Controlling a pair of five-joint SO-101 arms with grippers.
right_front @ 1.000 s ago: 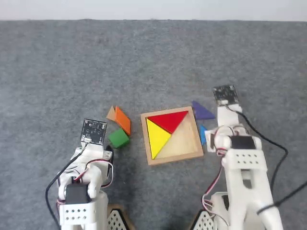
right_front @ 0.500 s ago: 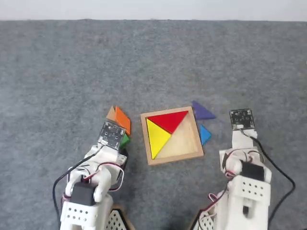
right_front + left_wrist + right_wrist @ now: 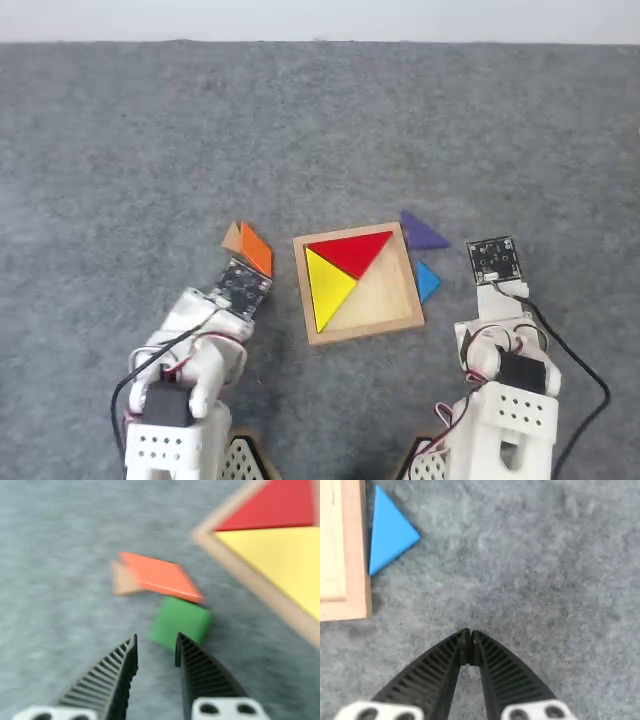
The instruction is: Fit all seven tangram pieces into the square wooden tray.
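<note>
Left gripper [image 3: 155,647], jaws narrowly parted and empty, hovers just short of the green square [image 3: 180,621], which its arm hides from above. Right gripper [image 3: 468,634], pinched closed, sits near the blue triangle [image 3: 390,530], which lies just beside the cut-off tray [image 3: 356,555].

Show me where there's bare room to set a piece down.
Inside the tray, the near-right half is bare wood, bordered by the red triangle and yellow triangle. The grey mat beyond the tray lies open. Crowded: left of it, orange piece, green square; right, blue triangle, purple triangle.
</note>
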